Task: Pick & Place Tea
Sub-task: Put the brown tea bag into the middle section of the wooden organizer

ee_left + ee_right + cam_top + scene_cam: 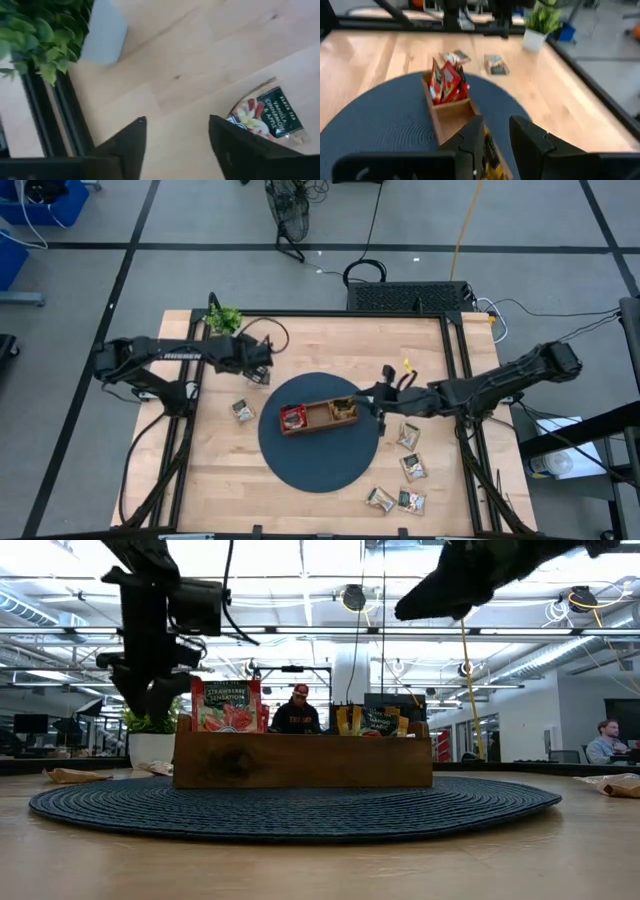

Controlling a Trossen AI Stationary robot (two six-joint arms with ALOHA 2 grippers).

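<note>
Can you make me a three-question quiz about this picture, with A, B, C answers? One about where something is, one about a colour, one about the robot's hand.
1. Where is the wooden tray? A on the round dark mat; B on the floor; C on a chair.
2. What colour are the sachets in the tray's end nearer the left arm? A blue; B red; C white.
3. How is the left gripper? A open; B shut on a spoon; C shut on a cup.
Answers: A, the mat rings the tray; B, red packs stand there; A, nothing sits in its wide gap.
</note>
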